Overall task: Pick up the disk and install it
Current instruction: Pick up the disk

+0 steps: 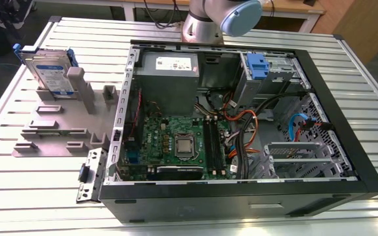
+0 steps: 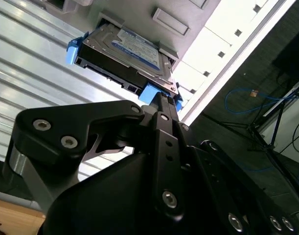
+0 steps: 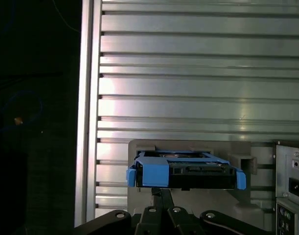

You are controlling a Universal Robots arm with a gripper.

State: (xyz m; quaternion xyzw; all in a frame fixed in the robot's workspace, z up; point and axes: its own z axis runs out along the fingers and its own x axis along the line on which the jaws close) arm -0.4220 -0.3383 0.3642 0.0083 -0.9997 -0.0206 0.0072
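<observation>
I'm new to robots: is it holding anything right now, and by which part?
Nothing is held: the disk stands in its grey holder, the gripper apart from it.

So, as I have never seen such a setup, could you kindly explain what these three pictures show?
One robot arm stands at a slatted metal table. The exterior view looks on from off the arm: an open computer case lies on the table, and at the exterior view's left the disk stands on edge in a grey holder. Both wrist views come from cameras riding on the arm; they show its hand close to the disk. The disk is not yet lifted.
</observation>
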